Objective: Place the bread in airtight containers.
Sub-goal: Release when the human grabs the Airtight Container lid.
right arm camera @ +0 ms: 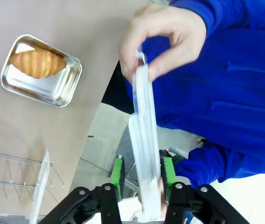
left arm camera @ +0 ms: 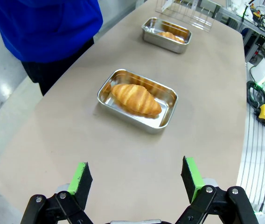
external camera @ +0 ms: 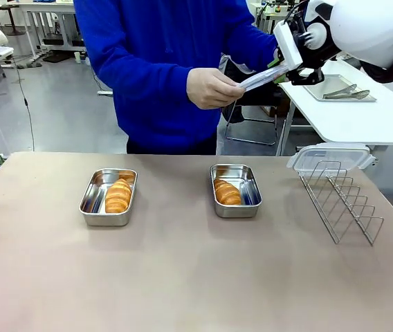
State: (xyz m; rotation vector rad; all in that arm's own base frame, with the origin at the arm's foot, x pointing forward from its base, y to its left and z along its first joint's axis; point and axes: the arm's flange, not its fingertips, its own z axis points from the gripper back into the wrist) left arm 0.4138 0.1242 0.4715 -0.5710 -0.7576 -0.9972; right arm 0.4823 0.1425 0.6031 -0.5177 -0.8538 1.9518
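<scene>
Right gripper point(right arm camera: 143, 168) is raised with jaws parted around a clear lid point(right arm camera: 144, 135), which is pinched by the person's hand point(right arm camera: 163, 42). Left gripper point(left arm camera: 137, 179) is held wide open above the table point(left arm camera: 53, 140). One croissant point(external camera: 118, 195) is laid in the left container point(external camera: 89, 198), another croissant point(external camera: 227, 192) in the right container point(external camera: 252, 188).

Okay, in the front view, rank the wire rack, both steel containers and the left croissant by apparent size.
1. Wire rack.
2. Left container and right container, too alike to rank.
3. Left croissant, smallest.
</scene>
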